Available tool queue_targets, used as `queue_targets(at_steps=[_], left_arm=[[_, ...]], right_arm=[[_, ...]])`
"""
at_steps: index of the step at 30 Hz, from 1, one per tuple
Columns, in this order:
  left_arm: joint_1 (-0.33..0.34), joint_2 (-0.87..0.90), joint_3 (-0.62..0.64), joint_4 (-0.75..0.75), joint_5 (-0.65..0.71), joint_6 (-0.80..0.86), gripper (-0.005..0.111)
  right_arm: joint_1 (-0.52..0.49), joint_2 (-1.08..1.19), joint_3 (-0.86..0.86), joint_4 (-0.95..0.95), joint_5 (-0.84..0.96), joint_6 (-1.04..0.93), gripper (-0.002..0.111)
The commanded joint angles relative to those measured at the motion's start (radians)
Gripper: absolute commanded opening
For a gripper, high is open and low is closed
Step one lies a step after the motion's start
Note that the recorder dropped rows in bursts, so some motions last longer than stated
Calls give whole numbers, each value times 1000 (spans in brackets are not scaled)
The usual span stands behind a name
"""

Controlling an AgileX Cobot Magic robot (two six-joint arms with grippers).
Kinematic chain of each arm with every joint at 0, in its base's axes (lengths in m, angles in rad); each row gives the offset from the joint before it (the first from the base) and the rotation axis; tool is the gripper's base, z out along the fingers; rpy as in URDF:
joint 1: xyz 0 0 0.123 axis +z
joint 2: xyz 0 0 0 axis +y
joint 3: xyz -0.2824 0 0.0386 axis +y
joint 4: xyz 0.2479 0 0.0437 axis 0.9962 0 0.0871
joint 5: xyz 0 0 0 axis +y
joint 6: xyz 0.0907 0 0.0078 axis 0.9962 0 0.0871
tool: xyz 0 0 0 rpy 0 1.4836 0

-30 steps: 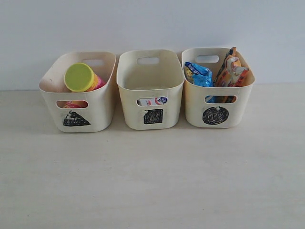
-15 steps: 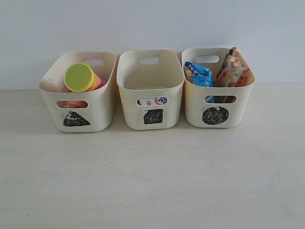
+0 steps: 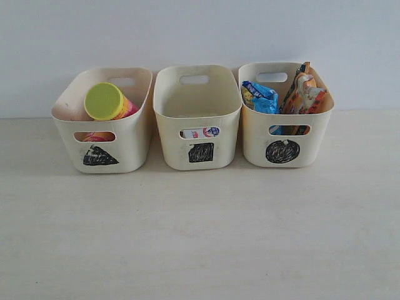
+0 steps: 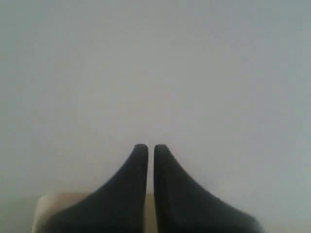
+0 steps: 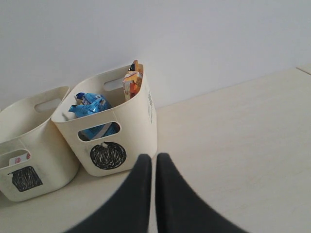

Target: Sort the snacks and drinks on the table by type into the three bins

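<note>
Black left claw (image 4: 150, 147), right claw (image 5: 154, 156): closed

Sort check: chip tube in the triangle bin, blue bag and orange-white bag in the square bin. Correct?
One slip: the blue bag and orange-white bag stand in the circle bin, not the square bin, as the exterior view shows. The chip tube does lie in the triangle bin.

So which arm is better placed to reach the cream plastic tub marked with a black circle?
Right: the right gripper, shut, is close to that circle-marked cream tub; the left gripper faces mostly wall.
</note>
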Motion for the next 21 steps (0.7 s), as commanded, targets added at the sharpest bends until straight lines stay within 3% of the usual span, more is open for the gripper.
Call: queue_targets(at_steps=[1,5,13,21], left_arm=[[7,-43,70,241,0,-190,4],[56,-83,123,241,0,-160,4],[251,-165,258,114,0,-6,4],[296,-359,541,109,-46,56,4]], right_arm=[[-1,-2,4,-2,-10,-9,0],[-1,-2,4,-2,-10,-9,0],[-1,-2,4,-2,-10,-9,0],[-1,-2,4,-2,-10,-9,0]])
